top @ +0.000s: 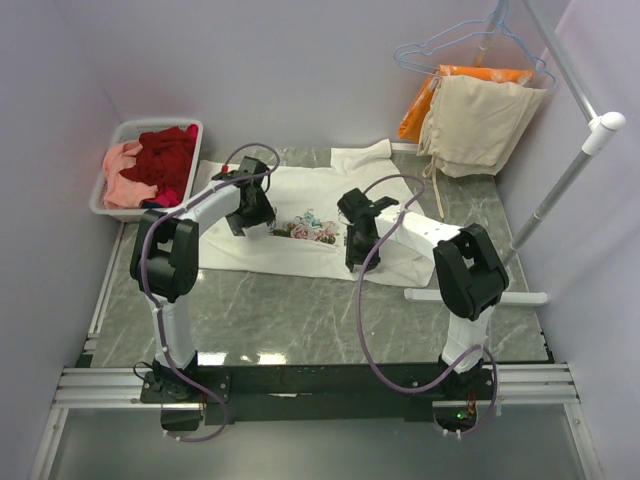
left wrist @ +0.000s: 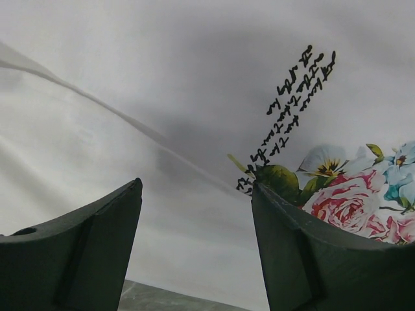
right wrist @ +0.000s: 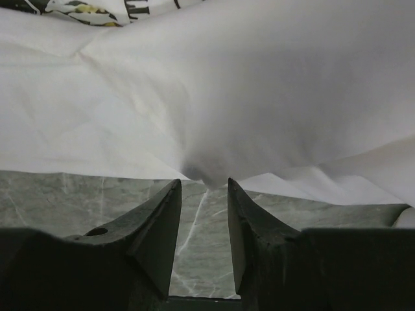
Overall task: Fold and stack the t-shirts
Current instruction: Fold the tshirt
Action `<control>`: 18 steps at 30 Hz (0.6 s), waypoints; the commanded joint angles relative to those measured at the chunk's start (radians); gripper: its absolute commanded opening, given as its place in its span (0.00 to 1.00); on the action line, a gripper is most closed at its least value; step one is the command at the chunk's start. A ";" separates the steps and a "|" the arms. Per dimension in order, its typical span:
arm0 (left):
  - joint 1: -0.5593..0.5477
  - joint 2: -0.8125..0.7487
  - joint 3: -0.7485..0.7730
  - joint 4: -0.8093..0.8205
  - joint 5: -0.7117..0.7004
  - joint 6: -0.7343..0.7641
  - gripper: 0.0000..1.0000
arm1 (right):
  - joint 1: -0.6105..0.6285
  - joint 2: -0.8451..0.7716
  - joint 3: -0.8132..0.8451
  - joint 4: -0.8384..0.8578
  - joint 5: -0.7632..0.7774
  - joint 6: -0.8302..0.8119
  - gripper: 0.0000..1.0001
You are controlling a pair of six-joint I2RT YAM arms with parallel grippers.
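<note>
Likely a robot lab mock-up, plain lilac walls (top: 300, 60), marble-look table (top: 300, 320), clothes rail (top: 575, 165), laundry basket (top: 112, 170)

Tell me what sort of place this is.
Probably a lab mock-up of a laundry corner: plain walls enclose a marble-look table, with a basket of tees, a garment rack with hangers, and a white t-shirt spread flat.

The t-shirt (top: 300, 215) spread on the worktop (top: 300, 320) is white, printed with pink roses, pale blue blooms, green leaves and dark script lettering. The worktop is grey-green marble with pale veins. A white basket (top: 110, 200) holds a dark red t-shirt (top: 165, 160) and a salmon pink one (top: 122, 175). On light blue hangers (top: 470, 45) hang a bright orange cloth (top: 420, 105) and a plain beige cloth (top: 480, 125). The arms are white with black joints, and both hands' fingers (left wrist: 97, 253) are dark charcoal.
</note>
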 commanded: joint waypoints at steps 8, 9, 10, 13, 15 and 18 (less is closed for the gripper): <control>0.007 -0.058 -0.044 0.012 -0.019 0.021 0.74 | 0.007 0.065 0.019 -0.009 0.098 0.039 0.41; 0.010 -0.063 -0.049 0.016 -0.017 0.021 0.74 | 0.007 0.070 0.031 -0.011 0.104 0.038 0.41; 0.012 -0.064 -0.052 0.018 -0.014 0.022 0.74 | 0.005 0.077 0.038 -0.014 0.118 0.043 0.40; 0.013 -0.074 -0.059 0.016 -0.019 0.024 0.74 | -0.003 0.097 0.058 -0.022 0.133 0.049 0.33; 0.015 -0.078 -0.062 0.016 -0.022 0.027 0.74 | -0.009 0.104 0.068 -0.026 0.140 0.049 0.24; 0.018 -0.083 -0.067 0.018 -0.024 0.027 0.74 | -0.013 0.097 0.080 -0.034 0.158 0.049 0.20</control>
